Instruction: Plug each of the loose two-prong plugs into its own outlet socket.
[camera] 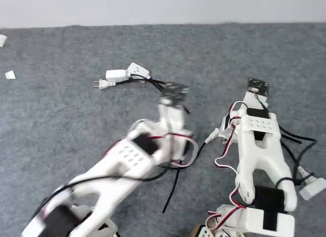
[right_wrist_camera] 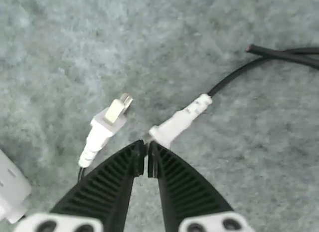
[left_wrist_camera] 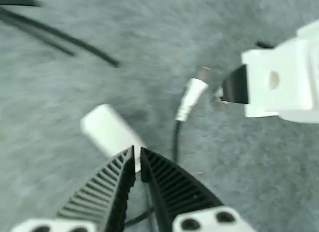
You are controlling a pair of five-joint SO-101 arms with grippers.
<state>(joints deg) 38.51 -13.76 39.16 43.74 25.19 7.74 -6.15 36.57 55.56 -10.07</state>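
grey table (camera: 51, 114) | on it: plug (camera: 105, 84), outlet socket (camera: 137, 70), black cable (camera: 171, 193)

Left arm (camera: 127, 158) & right arm (camera: 262, 145): white plastic shells, black motor blocks at the joints, red/white/black wires looping alongside, rows of small holes on top. Fingers (right_wrist_camera: 112, 187) are black, ribbed, wedge-shaped, on white mounts w/ dark screw holes.

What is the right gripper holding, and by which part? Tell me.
The right gripper seems to pinch the nearer white plug by its prong end, just at the tips.
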